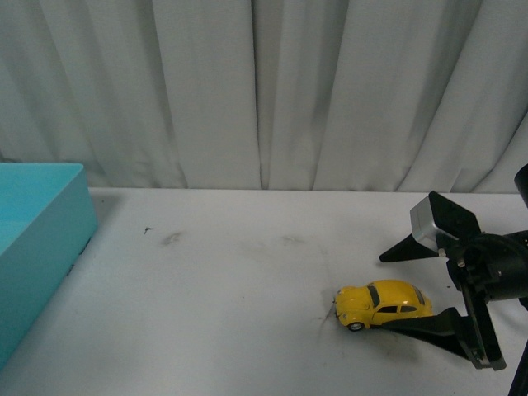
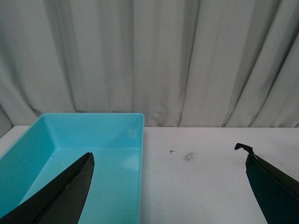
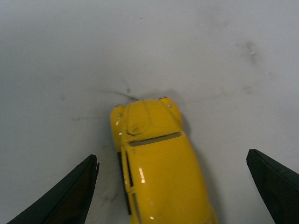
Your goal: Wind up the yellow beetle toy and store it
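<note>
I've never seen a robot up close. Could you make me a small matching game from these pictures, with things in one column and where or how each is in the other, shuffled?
Things:
1. yellow beetle toy
2. turquoise bin
3. right gripper
4. left gripper

Place or state:
A. on the left side of the table
B. open, one finger on each side of the toy
C. on its wheels, on the table's right half
D. open, holding nothing, facing the bin

Pairs: 1-C, 2-A, 3-B, 4-D
</note>
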### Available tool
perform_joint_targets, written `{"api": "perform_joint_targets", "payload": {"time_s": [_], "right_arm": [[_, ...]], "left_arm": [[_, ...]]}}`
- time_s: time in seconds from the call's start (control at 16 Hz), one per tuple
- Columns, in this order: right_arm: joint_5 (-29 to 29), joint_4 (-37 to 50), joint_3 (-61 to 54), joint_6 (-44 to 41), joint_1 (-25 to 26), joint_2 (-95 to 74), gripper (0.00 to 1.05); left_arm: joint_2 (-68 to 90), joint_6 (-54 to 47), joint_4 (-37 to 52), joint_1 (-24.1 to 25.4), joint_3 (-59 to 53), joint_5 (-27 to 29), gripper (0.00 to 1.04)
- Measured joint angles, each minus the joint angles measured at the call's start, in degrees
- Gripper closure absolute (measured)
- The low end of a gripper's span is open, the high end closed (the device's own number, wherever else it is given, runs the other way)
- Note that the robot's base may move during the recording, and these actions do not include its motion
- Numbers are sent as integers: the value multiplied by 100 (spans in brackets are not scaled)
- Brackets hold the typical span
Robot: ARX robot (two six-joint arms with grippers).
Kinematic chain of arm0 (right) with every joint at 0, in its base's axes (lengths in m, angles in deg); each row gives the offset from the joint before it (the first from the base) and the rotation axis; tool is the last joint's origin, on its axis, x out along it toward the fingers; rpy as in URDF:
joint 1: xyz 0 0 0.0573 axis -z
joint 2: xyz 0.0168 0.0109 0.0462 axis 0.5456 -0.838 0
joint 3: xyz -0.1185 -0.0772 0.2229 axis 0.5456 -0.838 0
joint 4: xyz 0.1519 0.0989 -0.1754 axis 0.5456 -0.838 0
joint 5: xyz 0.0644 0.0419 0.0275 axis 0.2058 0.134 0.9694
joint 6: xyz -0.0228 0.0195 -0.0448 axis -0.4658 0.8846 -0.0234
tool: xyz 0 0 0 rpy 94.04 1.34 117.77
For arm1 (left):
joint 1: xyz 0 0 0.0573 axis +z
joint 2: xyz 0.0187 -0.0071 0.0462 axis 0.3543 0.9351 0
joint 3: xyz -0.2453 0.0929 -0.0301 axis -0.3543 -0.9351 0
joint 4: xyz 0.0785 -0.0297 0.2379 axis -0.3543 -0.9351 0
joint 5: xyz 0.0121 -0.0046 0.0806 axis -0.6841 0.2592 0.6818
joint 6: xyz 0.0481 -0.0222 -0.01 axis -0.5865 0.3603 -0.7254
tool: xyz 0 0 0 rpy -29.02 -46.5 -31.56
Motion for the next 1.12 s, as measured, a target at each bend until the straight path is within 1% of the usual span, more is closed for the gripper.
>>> {"api": "perform_joint_targets", "payload": {"time_s": [0.12, 0.31, 0.44, 0.56, 0.69, 0.75, 0.87, 1.0, 1.12], "right_arm": [[-114, -636, 313, -457, -39, -203, 7], [-166, -809, 614, -675, -98, -319, 7], [-166, -1093, 761, -787, -120, -326, 7], [-216, -1600, 905, -1019, -173, -433, 7], [-343, -1609, 905, -1106, -177, -476, 8], [-341, -1602, 905, -1156, -175, -476, 18], [-345, -1580, 901, -1233, -170, -476, 42], [-273, -1556, 901, -1244, -170, -474, 61], [-273, -1532, 883, -1239, -170, -474, 62]], "left_arm": [[0, 0, 0, 0, 0, 0, 7], [0, 0, 2, 0, 0, 0, 7], [0, 0, 2, -2, 0, 0, 7], [0, 0, 0, 0, 0, 0, 7], [0, 0, 2, 0, 0, 0, 7], [0, 0, 2, 0, 0, 0, 7], [0, 0, 2, 0, 0, 0, 7], [0, 0, 2, 0, 0, 0, 7], [0, 0, 2, 0, 0, 0, 7]]}}
